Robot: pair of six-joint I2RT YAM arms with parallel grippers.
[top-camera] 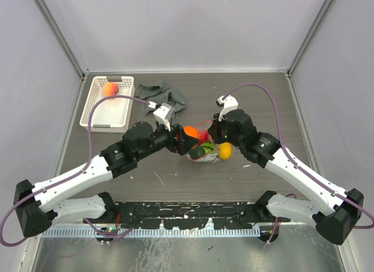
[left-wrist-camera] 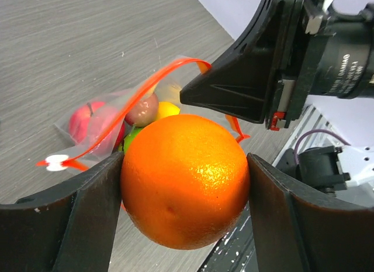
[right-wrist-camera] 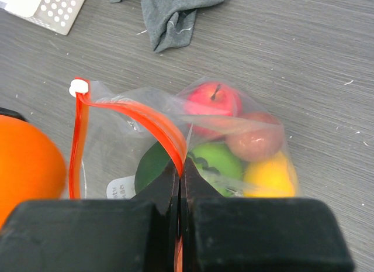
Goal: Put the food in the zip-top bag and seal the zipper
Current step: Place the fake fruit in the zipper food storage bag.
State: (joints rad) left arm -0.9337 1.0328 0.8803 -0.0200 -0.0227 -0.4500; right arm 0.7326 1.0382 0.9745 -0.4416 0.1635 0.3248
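My left gripper [left-wrist-camera: 186, 162] is shut on an orange fruit [left-wrist-camera: 186, 184] and holds it just above the open mouth of the clear zip-top bag [top-camera: 205, 153]. My right gripper [right-wrist-camera: 182, 169] is shut on the red-orange zipper strip [right-wrist-camera: 147, 118] and holds one side of the mouth up. In the bag lie a red apple [right-wrist-camera: 211, 99], a brownish fruit [right-wrist-camera: 256, 141], a bright green one [right-wrist-camera: 221, 161], a yellow one [right-wrist-camera: 270, 177] and a dark green one [right-wrist-camera: 152, 167]. In the top view the two grippers meet over the bag, the left [top-camera: 188, 135] and the right [top-camera: 214, 133].
A white lattice basket [top-camera: 87, 108] stands at the back left with one orange-pink fruit [top-camera: 110, 88] in it. A crumpled grey cloth [top-camera: 165, 96] lies behind the bag, also in the right wrist view [right-wrist-camera: 175, 9]. Grey walls enclose the table.
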